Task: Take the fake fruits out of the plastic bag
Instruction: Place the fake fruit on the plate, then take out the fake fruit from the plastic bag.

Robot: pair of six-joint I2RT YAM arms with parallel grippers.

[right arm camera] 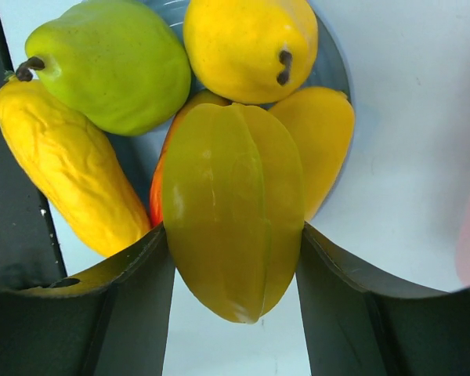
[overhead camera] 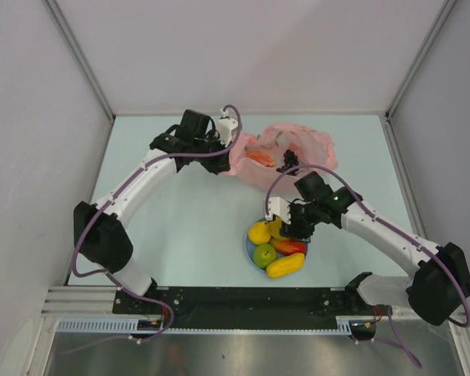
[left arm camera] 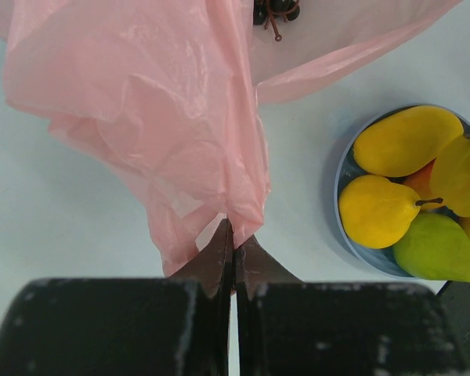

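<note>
Glossy yellow-green ribbed plastic starfruit: light, rigid, probably slick. The right jaws, part-open, clasp its flanks over the round blue plate of fruits. Red watermelon slice and dark grape bunch lie at the thin pink plastic bag, which is limp and pinched by fully closed left jaws. The pale surface offers room, though walls stand near.

The left arm and the right arm are white tubular links joined by bulky black joint housings, with a lilac cable looping along each. A small green light glows on the right arm's black wrist block. The left gripper has dark, wedge-shaped fingers on a black body flecked with pale scuffs; the right gripper has broad, curved black fingers.
</note>
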